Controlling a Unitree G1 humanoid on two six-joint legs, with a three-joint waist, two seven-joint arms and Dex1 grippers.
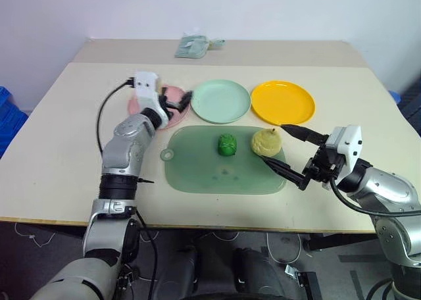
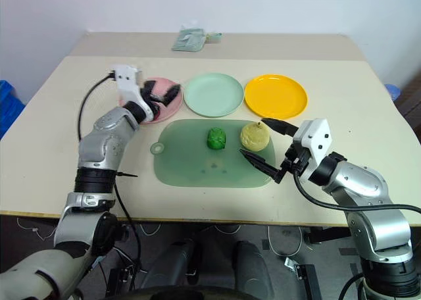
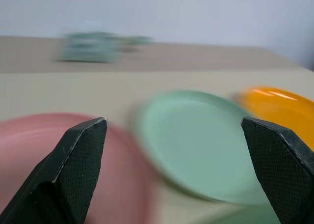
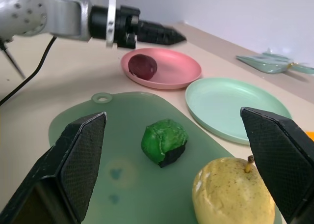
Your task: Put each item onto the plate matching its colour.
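Observation:
The dark red-purple item (image 4: 143,66) lies on the pink plate (image 4: 176,69). My left gripper (image 1: 179,103) hovers open just above that plate's right side, nothing between its fingers (image 3: 81,150), pointing toward the pale mint green plate (image 1: 221,101). The orange-yellow plate (image 1: 283,102) is to the right of the mint one. The bumpy green item (image 1: 227,144) and the yellow pear-like item (image 1: 266,142) sit on the translucent green mat (image 1: 197,172). My right gripper (image 1: 289,152) is open just right of the pear, its fingers apart from it.
A folded pale green cloth-like thing (image 1: 196,46) lies at the table's far edge. A blue bin (image 1: 10,119) stands off the table to the left. Bare tabletop lies left of the mat and along the front edge.

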